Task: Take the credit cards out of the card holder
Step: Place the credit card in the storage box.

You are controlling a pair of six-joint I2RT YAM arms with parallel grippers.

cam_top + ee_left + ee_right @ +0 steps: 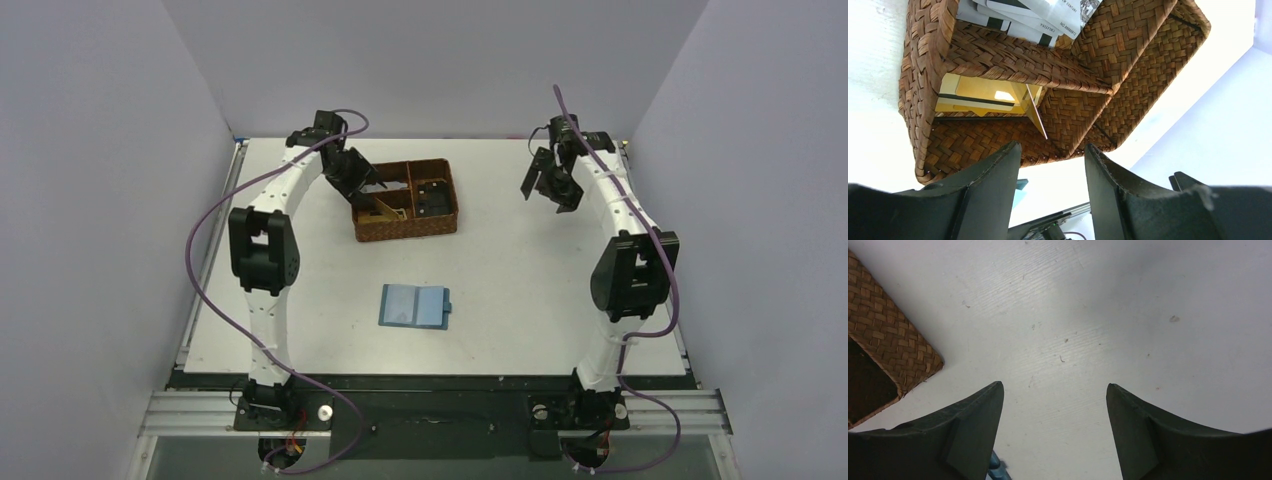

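Woven basket (405, 231), tan-gold card (973, 93) inside, below splayed left gripper (1052, 151); right gripper (1054, 390) splayed too.

Card holder (415, 305) on table (540, 290), basket (405, 232) behind it, credit cards (385, 209) inside basket

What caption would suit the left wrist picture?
Open left gripper facing a woven basket with a gold card inside.

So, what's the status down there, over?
Left gripper open above the basket, holding nothing. Right gripper open over the table, empty too. Card holder lies unfolded mid-table; gold card sits in the basket. Nothing in the way.
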